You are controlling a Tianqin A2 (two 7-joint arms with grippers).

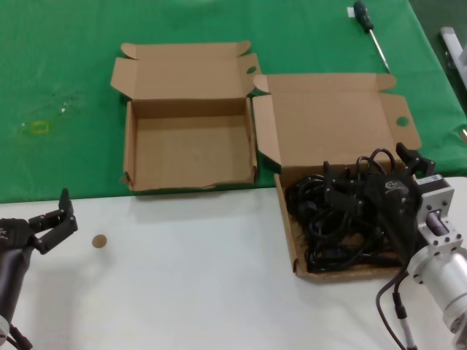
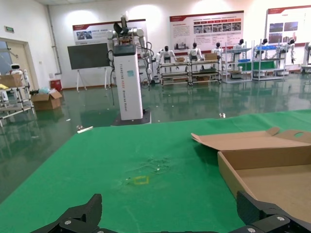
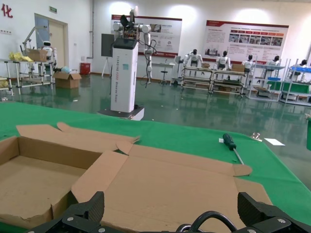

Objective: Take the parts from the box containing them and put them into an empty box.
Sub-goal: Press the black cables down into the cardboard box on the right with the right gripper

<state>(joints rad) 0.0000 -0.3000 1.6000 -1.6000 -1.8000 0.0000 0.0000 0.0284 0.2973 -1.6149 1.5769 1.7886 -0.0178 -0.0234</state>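
Note:
The black power cords [image 1: 339,219] lie tangled in the tray of the right-hand cardboard box [image 1: 289,226], whose lid [image 1: 328,124] lies open behind it. My right gripper [image 1: 368,166] is open and hangs just above the cord pile, with one cord loop [image 3: 210,219] rising between its fingers. That gripper [image 3: 172,216] faces the open lid [image 3: 170,179]. The empty box [image 1: 190,146] stands open to the left, and also shows in the left wrist view [image 2: 272,174]. My left gripper [image 1: 58,215] is open and empty over the white surface at the front left.
A green-handled screwdriver [image 1: 368,25] lies on the green cloth at the back right, and shows in the right wrist view [image 3: 229,142]. A small brown disc [image 1: 99,240] lies on the white surface. The two boxes nearly touch.

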